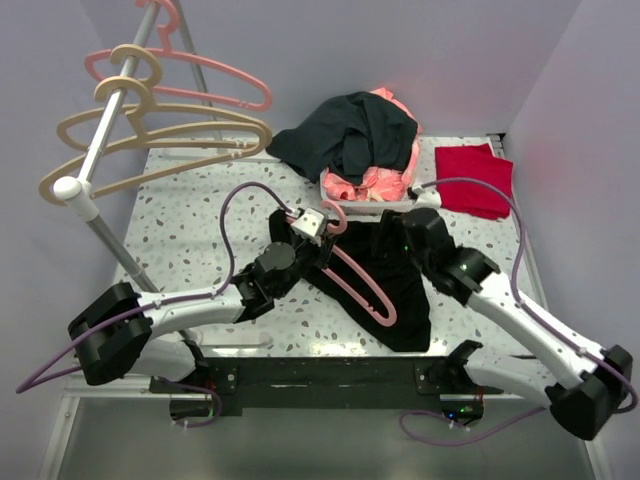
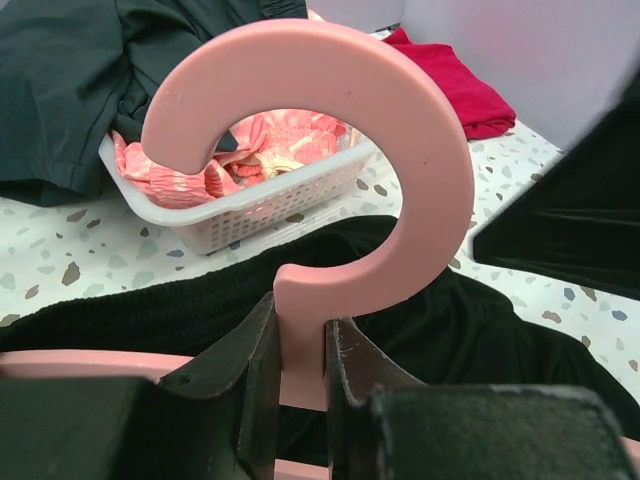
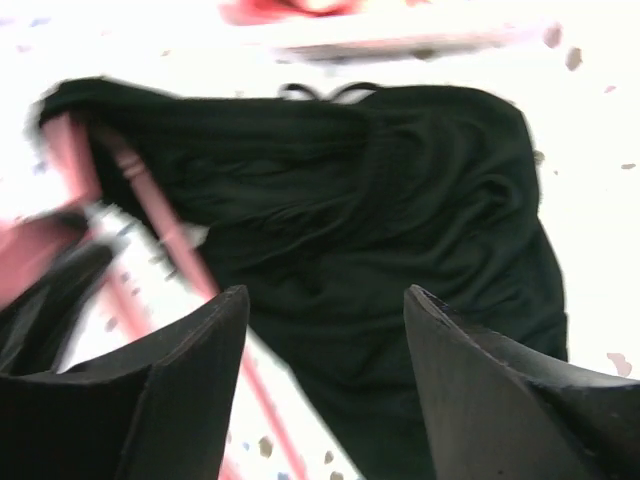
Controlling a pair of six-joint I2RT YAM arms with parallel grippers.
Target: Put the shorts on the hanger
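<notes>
pink hanger [image 1: 358,284] on black shorts [image 1: 402,298]

Count: the bench [image 1: 200,215] is carrying one pair of black shorts [image 1: 405,300], one pink hanger [image 1: 360,290], one white basket [image 2: 280,205], one dark grey-green garment [image 1: 350,130] and one folded red cloth [image 1: 478,180], while the rail [image 1: 93,150] is holding one further pink hanger [image 1: 200,68] and two beige hangers [image 1: 165,120].

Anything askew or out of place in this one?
Yes: the dark garment spills over the rim of the white basket onto the table. The shorts lie rumpled, with the hanger, clamped at its neck by the left end effector, slanting across them.
</notes>
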